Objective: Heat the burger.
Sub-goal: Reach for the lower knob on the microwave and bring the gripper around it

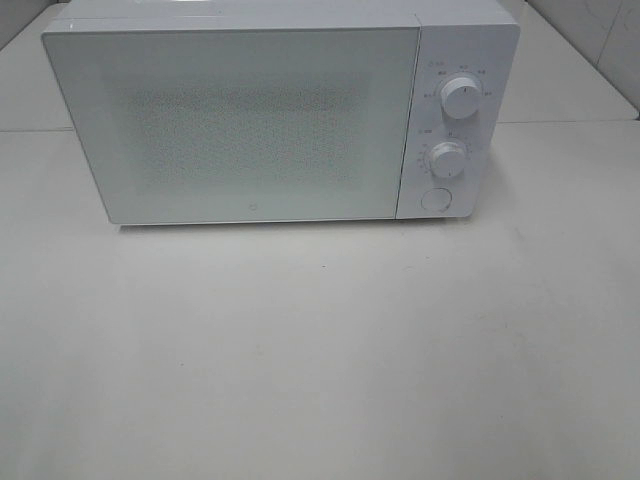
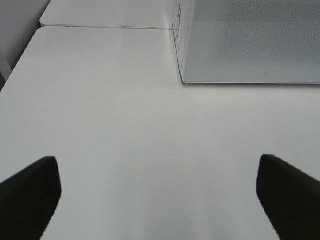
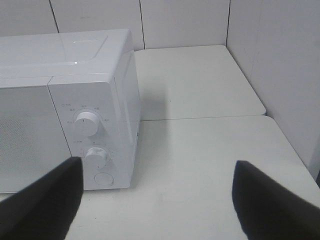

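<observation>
White counter (image 1: 320, 380) carries a white microwave (image 1: 250, 120) with its door shut, and we see our left pincer (image 2: 157, 170) and right pincer (image 3: 157, 172) both spread wide, gripping nothing; where the burger is we cannot tell.

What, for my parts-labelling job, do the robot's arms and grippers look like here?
Only finger ends show. The left gripper has two plain matte black fingers, broad with blunt, angled tips; the right gripper has the same. No cables or markings are visible. The arms themselves appear in no view.
</observation>
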Action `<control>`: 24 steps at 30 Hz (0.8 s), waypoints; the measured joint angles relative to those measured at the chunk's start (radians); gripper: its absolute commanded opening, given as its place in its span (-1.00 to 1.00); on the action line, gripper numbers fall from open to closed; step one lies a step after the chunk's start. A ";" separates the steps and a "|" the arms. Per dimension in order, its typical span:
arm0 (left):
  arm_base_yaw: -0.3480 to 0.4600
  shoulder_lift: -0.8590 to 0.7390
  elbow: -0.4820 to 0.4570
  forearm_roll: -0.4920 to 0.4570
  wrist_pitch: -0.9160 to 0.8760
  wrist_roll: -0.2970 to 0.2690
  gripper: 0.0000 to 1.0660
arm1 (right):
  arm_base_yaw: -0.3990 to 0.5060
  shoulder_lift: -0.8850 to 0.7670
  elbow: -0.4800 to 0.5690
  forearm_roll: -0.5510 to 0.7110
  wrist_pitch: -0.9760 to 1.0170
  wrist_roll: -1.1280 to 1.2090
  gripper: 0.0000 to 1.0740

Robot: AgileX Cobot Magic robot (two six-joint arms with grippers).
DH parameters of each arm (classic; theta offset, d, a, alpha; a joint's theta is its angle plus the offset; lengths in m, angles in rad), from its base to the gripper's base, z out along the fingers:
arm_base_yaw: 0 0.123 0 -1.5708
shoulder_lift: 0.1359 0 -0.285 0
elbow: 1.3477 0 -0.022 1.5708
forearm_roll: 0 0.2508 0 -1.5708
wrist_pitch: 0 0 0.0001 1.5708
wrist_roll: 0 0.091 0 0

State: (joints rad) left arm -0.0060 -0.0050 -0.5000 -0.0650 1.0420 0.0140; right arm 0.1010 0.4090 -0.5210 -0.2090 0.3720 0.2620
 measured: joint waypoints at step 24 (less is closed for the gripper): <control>0.000 0.000 0.000 0.000 0.000 0.000 0.89 | 0.000 0.432 0.047 0.000 -0.501 0.006 0.42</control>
State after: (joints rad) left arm -0.0060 -0.0050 -0.5000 -0.0650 1.0420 0.0140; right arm 0.1010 0.8410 -0.4740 -0.2090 -0.1290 0.2680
